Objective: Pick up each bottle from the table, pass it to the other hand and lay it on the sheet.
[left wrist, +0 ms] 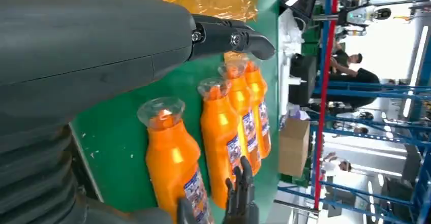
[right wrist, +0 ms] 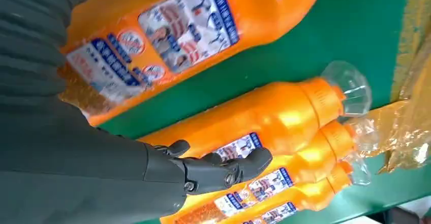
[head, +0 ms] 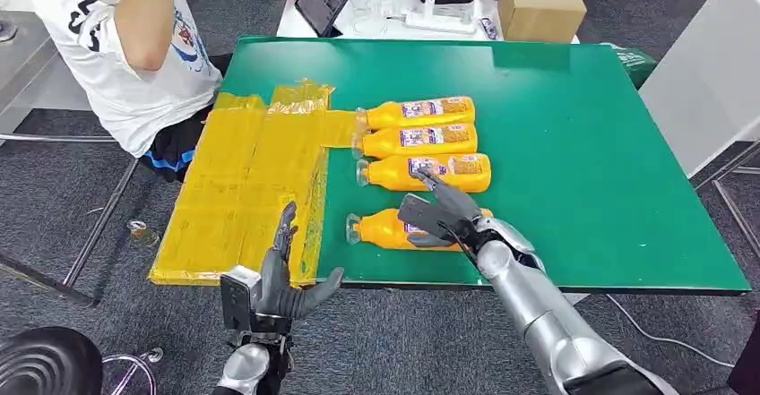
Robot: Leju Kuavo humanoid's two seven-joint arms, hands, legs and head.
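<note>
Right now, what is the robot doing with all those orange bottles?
Four orange plastic bottles lie side by side on the green table. The robot's right hand is over the nearest orange bottle, not clearly gripping it. Its left hand waits open by the crinkly yellow sheet, which has no bottles on it.

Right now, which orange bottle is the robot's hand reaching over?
The nearest bottle, the one lying alone by the table's front edge. The right hand is over its label. The other three bottles lie side by side farther back, the closest of them partly under the right hand's fingertips.
</note>
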